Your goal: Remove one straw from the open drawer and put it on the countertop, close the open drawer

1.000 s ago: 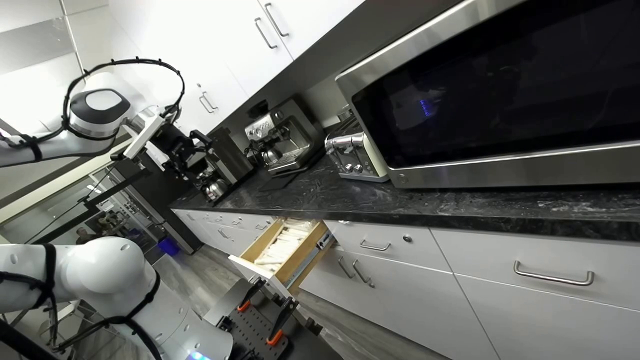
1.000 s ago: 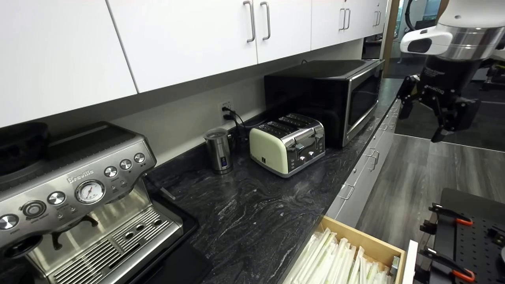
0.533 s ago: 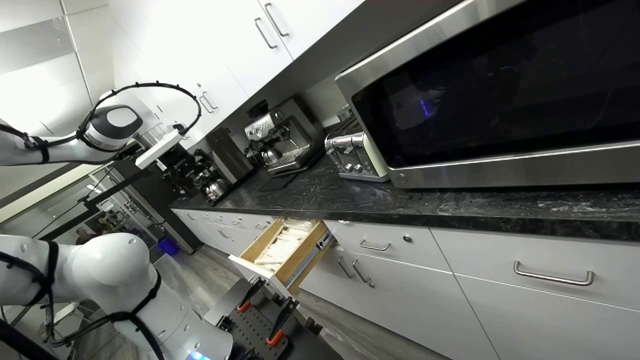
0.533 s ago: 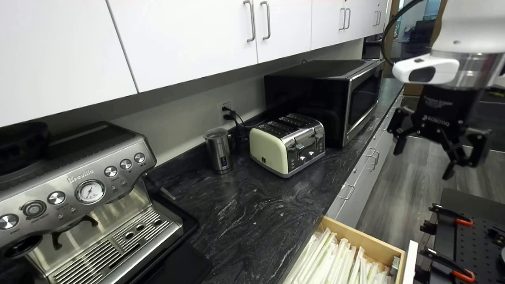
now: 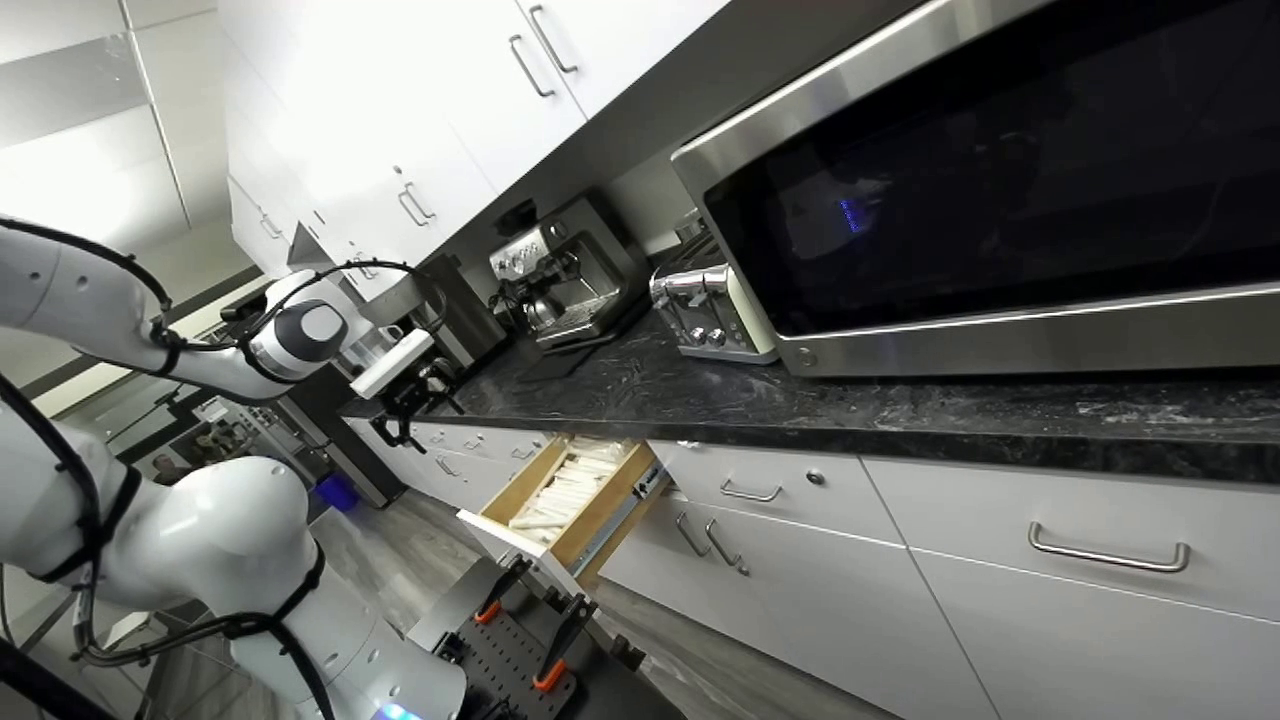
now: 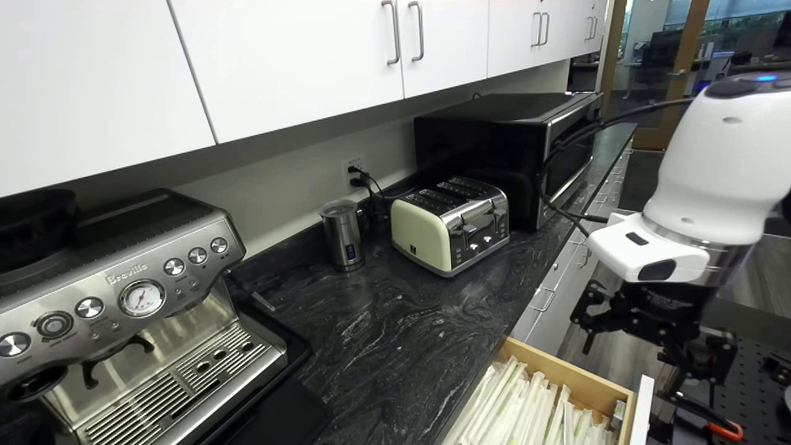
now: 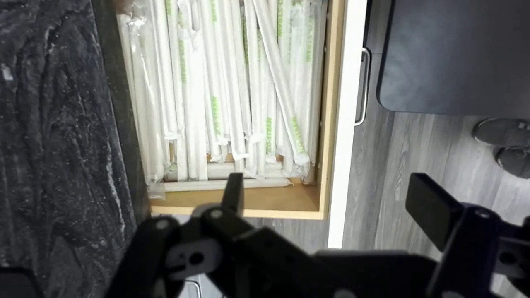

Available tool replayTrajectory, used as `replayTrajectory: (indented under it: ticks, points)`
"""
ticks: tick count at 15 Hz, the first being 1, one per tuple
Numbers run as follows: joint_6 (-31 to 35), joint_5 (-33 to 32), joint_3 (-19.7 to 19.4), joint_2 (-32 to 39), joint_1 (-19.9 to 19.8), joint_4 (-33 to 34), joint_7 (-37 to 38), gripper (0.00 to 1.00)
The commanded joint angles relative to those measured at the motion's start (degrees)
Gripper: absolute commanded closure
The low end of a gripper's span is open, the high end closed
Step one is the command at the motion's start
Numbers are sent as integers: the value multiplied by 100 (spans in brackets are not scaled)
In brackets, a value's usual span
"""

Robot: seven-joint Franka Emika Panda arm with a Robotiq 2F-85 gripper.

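The drawer stands open below the countertop; its pale wood sides show in both exterior views and in the wrist view. It holds many white paper-wrapped straws, also seen in both exterior views; a few lie crosswise near its end. The dark speckled countertop runs beside it, also in the wrist view. My gripper is open and empty, fingers wide apart. It hangs above and beyond the drawer's end, near its white front; it shows in both exterior views.
On the countertop stand a toaster, a metal jug, an espresso machine and a microwave. A black platform with orange-tipped clamps stands close before the drawer front. White cabinets hang above.
My gripper has come down and toward the drawer, with its fingers open throughout. The drawer, straws and countertop things have not moved.
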Motion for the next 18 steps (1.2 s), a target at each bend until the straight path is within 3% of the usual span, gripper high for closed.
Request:
replayTrajectory:
  ticks: [1,6,11,18]
  points:
    - [64,55,17,163,-109,25,-226,0]
    - [314,-36,-50,685,-250,261,-493,0]
    - [1066,-651,152,1773,-739,658,-508,0]
    - [2064,-851,568,3112,-1438,883,-704,3]
